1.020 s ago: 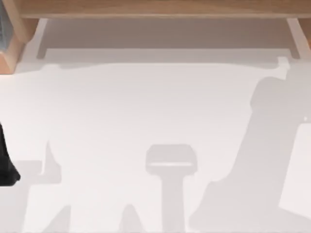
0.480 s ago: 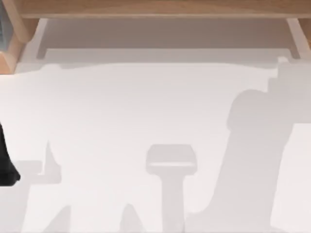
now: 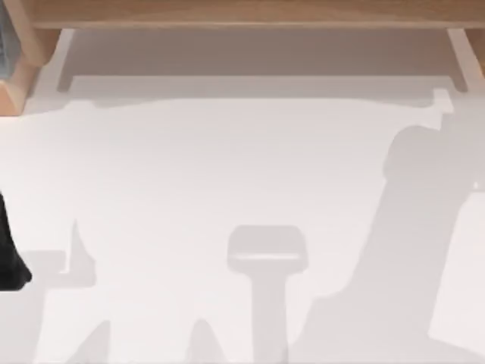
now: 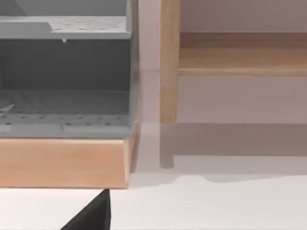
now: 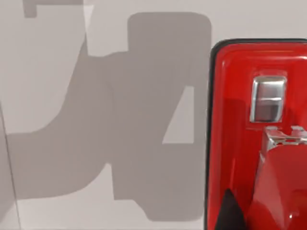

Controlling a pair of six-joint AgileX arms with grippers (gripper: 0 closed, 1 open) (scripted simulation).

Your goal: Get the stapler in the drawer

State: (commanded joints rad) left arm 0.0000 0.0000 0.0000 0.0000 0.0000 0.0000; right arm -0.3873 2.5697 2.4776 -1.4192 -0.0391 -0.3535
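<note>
The stapler (image 5: 259, 143) is glossy red with a small silver mark and a thin black base edge. It shows close up in the right wrist view, above the white table. A dark part of my right gripper (image 5: 230, 211) lies over its red top. In the top view a wide shadow lies under the wooden desk edge (image 3: 250, 14) at the back. My left arm (image 3: 9, 262) is parked at the table's left edge, and a black part of the left gripper (image 4: 93, 215) faces a grey shelf unit.
A grey perforated shelf unit (image 4: 64, 100) stands on a wooden base (image 4: 62, 163) at the back left, beside a wooden post (image 4: 169, 62). Arm shadows fall across the white table (image 3: 227, 167), the largest at the right.
The right arm's shadow on the table swung left, then back to the right. The left arm has not moved.
</note>
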